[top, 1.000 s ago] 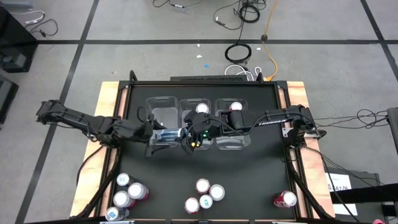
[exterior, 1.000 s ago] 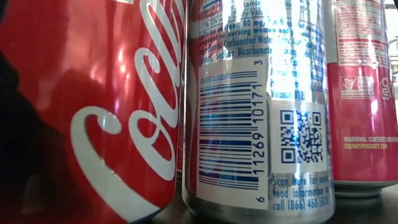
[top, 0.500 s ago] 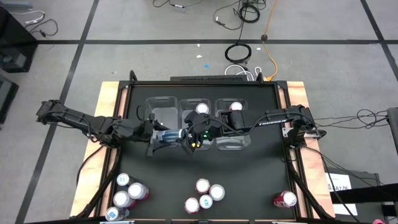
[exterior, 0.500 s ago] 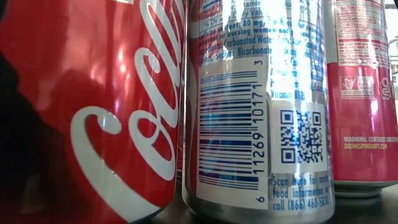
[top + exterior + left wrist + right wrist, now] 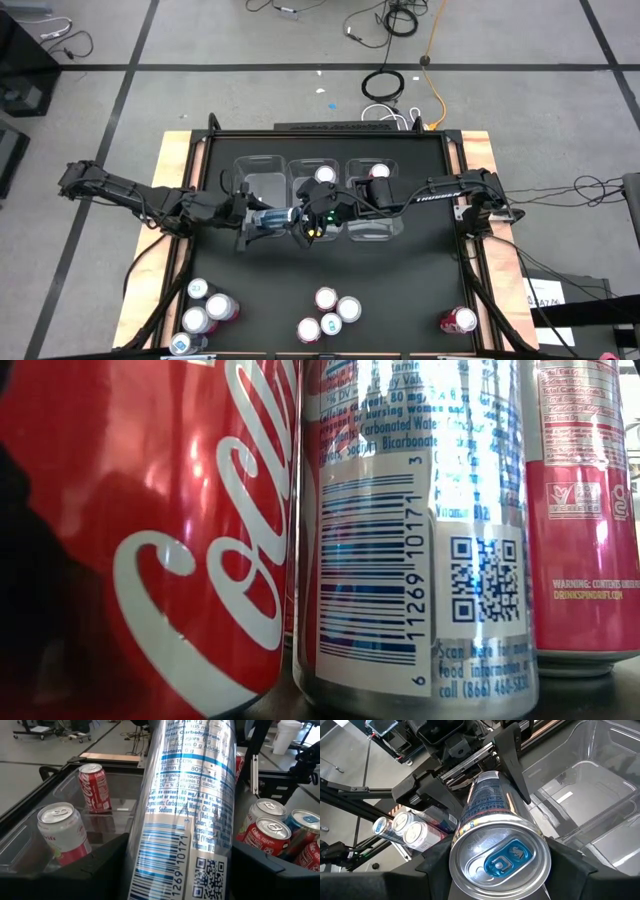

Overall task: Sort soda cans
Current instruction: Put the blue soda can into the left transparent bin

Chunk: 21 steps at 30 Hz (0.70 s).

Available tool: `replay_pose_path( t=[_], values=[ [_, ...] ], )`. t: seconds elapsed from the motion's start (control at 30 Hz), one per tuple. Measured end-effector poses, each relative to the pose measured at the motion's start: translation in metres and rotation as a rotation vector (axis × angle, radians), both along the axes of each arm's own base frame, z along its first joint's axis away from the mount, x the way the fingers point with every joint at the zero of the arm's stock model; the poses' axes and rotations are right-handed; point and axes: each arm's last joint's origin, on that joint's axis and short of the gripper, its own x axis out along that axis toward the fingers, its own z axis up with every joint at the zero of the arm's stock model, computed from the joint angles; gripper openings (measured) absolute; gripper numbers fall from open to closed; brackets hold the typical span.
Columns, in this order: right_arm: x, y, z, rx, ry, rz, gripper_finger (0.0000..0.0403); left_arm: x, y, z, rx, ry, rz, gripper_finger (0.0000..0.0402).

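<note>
Little has moved since a second ago; the arms and cans lie where they did, and only the left jaws (image 5: pixel 258 222) have drawn in onto the silver-and-blue can (image 5: pixel 272 217); that can lies on its side in the air between the two grippers, held at both ends. The left jaws clench its lower body, its printed side filling the left wrist view (image 5: pixel 187 815); the right jaws (image 5: pixel 300 222) clench its top end, and the right wrist view looks straight at its lid with the blue tab (image 5: pixel 500 857).

Just beyond the jaws stand three clear bins in a row; the left bin (image 5: pixel 262 170) sits right behind the held can; the middle bin (image 5: pixel 305 168) holds a pink-and-white can (image 5: pixel 324 176) and the right bin (image 5: pixel 392 225) holds a red can (image 5: pixel 379 171).

Well apart from both jaws, along the near edge of the dark surface (image 5: pixel 420 280), the other cans wait upright: a cluster of four (image 5: pixel 203 315) on the left arm's side, a cluster of four (image 5: pixel 330 312) in the middle, and a single red can (image 5: pixel 459 321) on the right arm's side.

The low view is filled by three of these cans close up: a red cola can (image 5: pixel 140 540), a silver-and-blue one with a barcode (image 5: pixel 415 530), and a pink one (image 5: pixel 585 510).
</note>
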Motion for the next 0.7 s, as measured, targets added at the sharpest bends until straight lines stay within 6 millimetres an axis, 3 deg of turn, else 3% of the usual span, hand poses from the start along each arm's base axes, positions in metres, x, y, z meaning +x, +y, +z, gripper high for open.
replay_pose_path(
  t=[0.27, 0.7],
  values=[
    [0.0002, 0.0000, 0.0003, 0.001, -0.004, 0.002, 0.0233, 0.0000, -0.0004, 0.0001, 0.006, 0.000, -0.012, 0.0258],
    [0.0002, -0.0002, 0.0004, -0.001, -0.004, 0.000, 0.0233, 0.0000, -0.0003, 0.0002, 0.004, -0.001, -0.010, 0.0267]
  ],
)
